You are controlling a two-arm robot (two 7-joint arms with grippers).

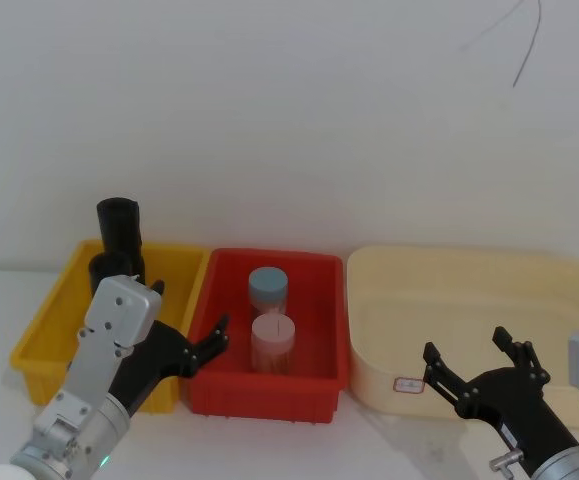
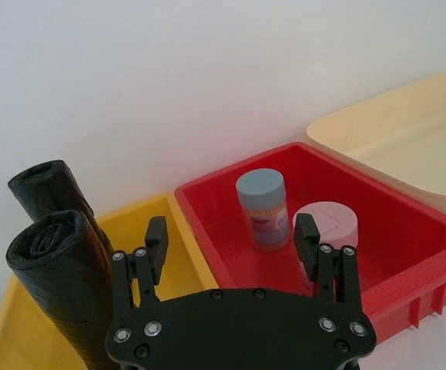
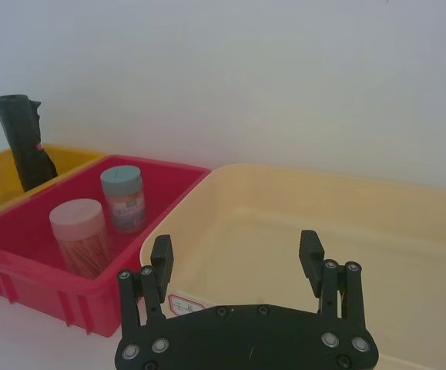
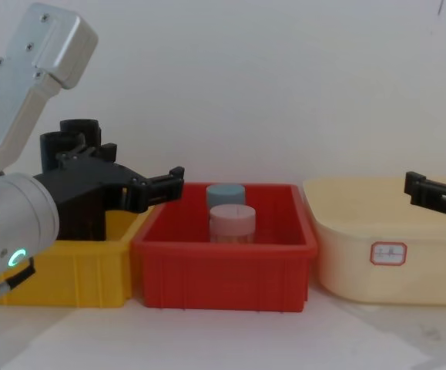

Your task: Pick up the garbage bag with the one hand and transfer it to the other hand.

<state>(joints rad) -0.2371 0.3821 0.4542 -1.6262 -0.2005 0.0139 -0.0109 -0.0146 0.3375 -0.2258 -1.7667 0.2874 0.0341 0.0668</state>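
Hovering near the join between the yellow plastic bin (image 1: 44, 310) and the red plastic bin (image 1: 269, 395), the left gripper (image 2: 231, 231) has its jaws spread wide and holds nothing. The pick-up appears not yet made: the garbage bag (image 1: 119, 222), a tall black matte roll, stands upright at the back of the yellow bin, with a twin roll (image 1: 109, 270) just in front. The right gripper (image 3: 236, 245), before the cream plastic tub (image 1: 529, 265), also gapes wide and empty, so the handover looks entirely ahead.
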